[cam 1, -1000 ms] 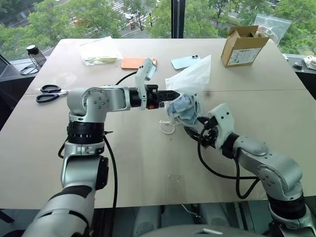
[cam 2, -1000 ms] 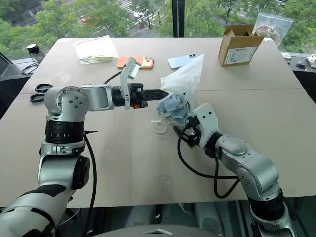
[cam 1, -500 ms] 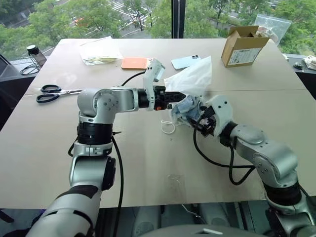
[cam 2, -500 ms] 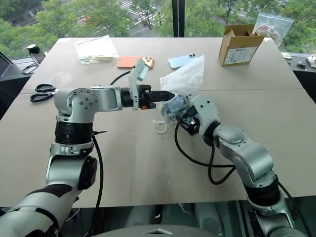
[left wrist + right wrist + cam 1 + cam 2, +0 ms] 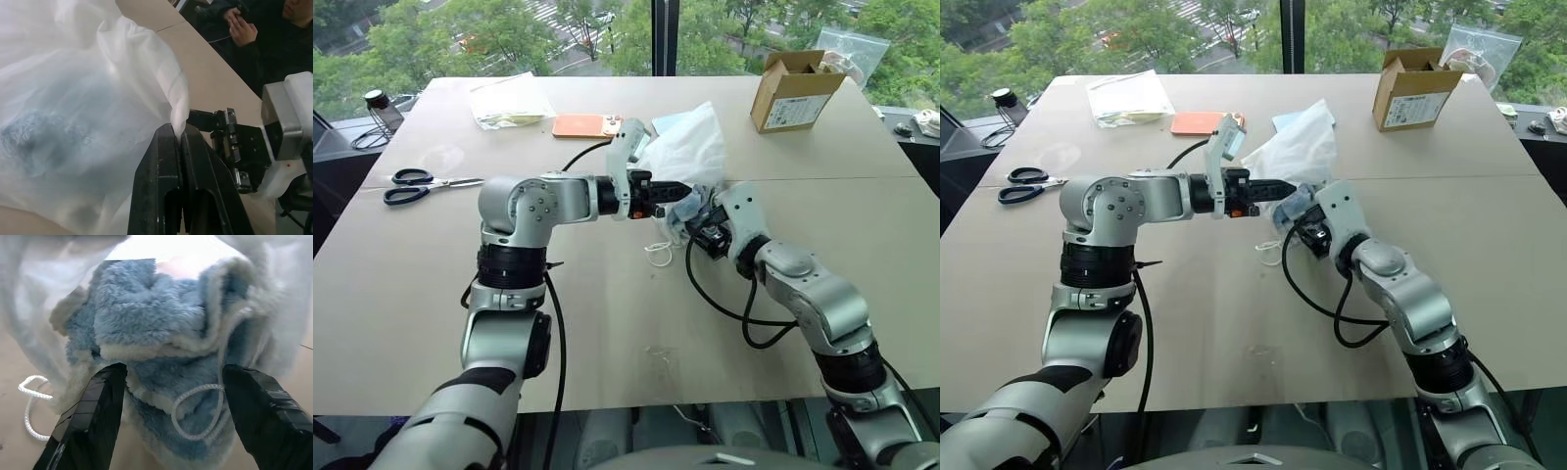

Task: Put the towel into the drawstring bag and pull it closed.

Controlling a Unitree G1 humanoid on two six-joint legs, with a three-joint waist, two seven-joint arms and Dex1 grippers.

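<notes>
1. The drawstring bag (image 5: pixel 690 157) is held up near the middle of the surface (image 5: pixel 607 323), its upper fabric pinched between the fully closed fingers of the left hand (image 5: pixel 177 134).
2. The towel (image 5: pixel 161 357) is seen inside the bag's lower part, bunched at the mouth, with a white cord loop (image 5: pixel 195 409) lying across it.
3. The right hand (image 5: pixel 171 377) is set at the bag's mouth with its fingers spread wide on either side of the towel; nothing is seen clamped between them.
4. A further cord loop (image 5: pixel 658 257) is laid on the surface just below the bag.
5. Open room is found on the near half of the surface, between the bag and the front edge, and to the right of the right arm.
6. The far half is more crowded: scissors (image 5: pixel 416 184) near the left edge, a clear plastic bag (image 5: pixel 512 100) and an orange phone (image 5: pixel 587 125) behind the arms, a cardboard box (image 5: pixel 795 90) at the far right.
7. A white label is carried on the box, but its print cannot be read.
8. A person's hands (image 5: pixel 243 28) are seen beyond the surface's edge in the left wrist view.
</notes>
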